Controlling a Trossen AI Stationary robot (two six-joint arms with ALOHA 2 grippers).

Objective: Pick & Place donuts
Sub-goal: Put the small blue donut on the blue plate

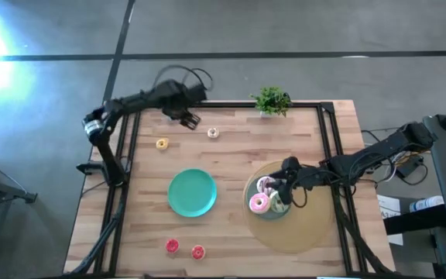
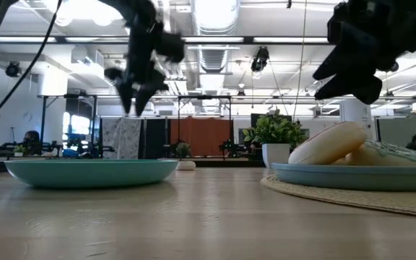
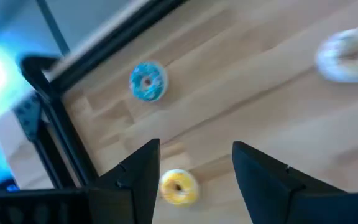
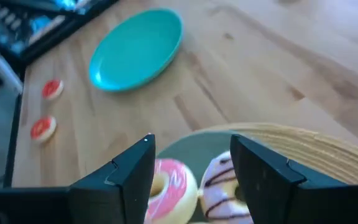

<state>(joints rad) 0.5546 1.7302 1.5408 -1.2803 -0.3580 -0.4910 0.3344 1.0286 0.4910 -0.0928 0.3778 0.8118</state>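
Three large donuts, pink (image 4: pixel 169 185), white with drizzle and pale green-white, lie on a grey-teal plate (image 1: pixel 263 212). My right gripper (image 4: pixel 191 165) hangs open just above them, right gripper (image 1: pixel 289 177). My left gripper (image 3: pixel 194 165) is open and raised over the table's far left part, left gripper (image 1: pixel 187 117). Below it lie a tiny yellow donut (image 3: pixel 179 186), a blue one (image 3: pixel 147 81) and a cream one (image 3: pixel 347 55). Yellow donut (image 1: pixel 162 143) and cream donut (image 1: pixel 213 132) rest flat on the wood. Two red donuts (image 1: pixel 172 246) (image 1: pixel 198 251) lie near the front edge.
A bare teal plate (image 1: pixel 192 192) sits mid-table. The donut plate rests on a round woven mat (image 1: pixel 304 229). A potted plant (image 1: pixel 271 101) stands at the far edge. A black frame rail (image 3: pixel 55 124) runs along the left side.
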